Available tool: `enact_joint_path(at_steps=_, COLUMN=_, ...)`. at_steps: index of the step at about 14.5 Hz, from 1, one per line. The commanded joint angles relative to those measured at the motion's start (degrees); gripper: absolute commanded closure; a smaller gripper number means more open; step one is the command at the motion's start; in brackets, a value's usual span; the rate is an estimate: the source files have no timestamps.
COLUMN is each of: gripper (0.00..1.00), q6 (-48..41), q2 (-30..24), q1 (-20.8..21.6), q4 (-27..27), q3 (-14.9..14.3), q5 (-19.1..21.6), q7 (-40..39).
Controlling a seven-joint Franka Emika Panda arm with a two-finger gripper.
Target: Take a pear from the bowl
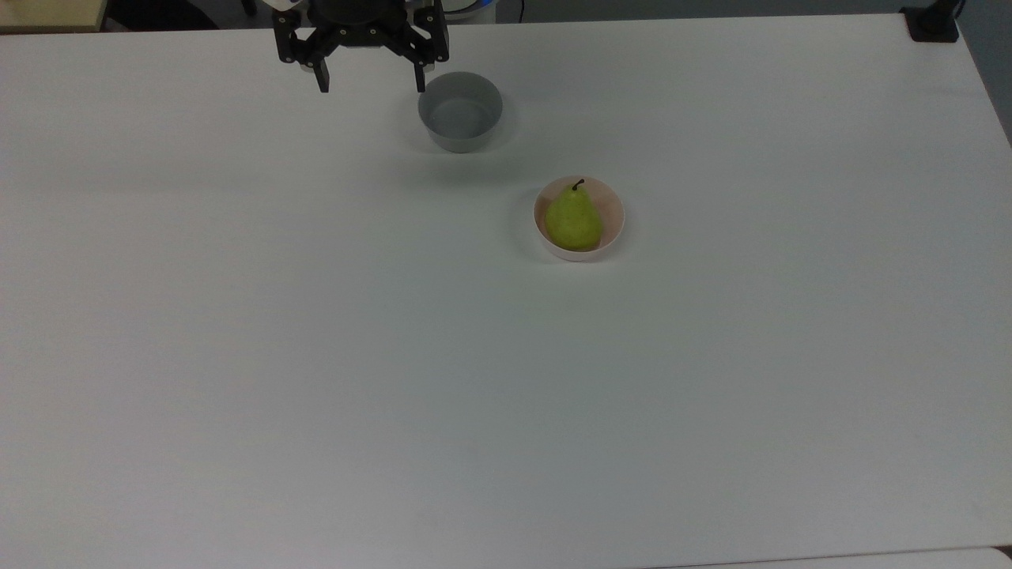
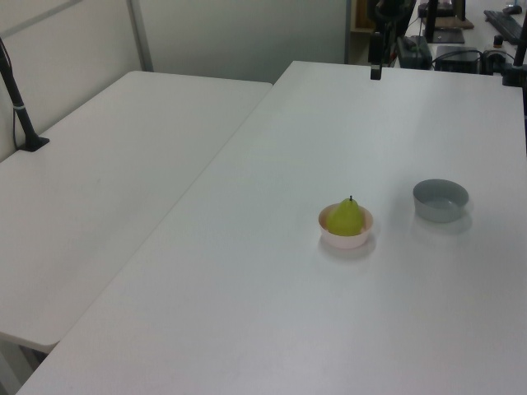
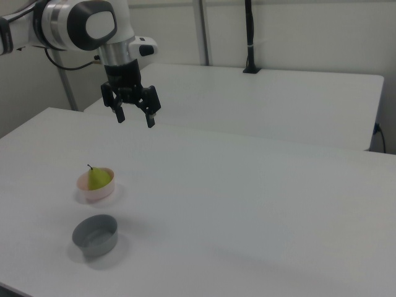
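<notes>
A yellow-green pear (image 1: 574,220) with a dark stem lies in the pale pink bowl (image 1: 617,231) near the middle of the white table. The same pear (image 2: 347,217) and bowl (image 2: 347,239) show in the left view, and the pear (image 3: 98,178) in its bowl (image 3: 94,191) in the right view. My black gripper (image 1: 370,81) hangs open and empty above the table at the top view's upper left, well away from the pear. In the right view the gripper (image 3: 135,119) is high above the table, up and to the right of the bowl.
An empty grey bowl (image 1: 460,111) stands just right of the gripper in the top view, also seen as the grey bowl (image 2: 440,199) and grey bowl (image 3: 95,235). A second white table (image 2: 107,173) adjoins. A black clamp (image 1: 933,24) sits at the table's far corner.
</notes>
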Motion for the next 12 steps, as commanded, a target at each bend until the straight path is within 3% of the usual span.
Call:
enact_joint_path(at_steps=1, gripper=0.00, q6=-0.66, q2=-0.89, q1=0.00, q4=0.10, q3=-0.19, q5=1.16, q7=-0.75)
enact_joint_path(at_steps=12, gripper=0.00, q6=-0.75, q2=-1.15, q1=-0.71, q4=0.10, q3=-0.27, q5=1.16, q7=-0.75)
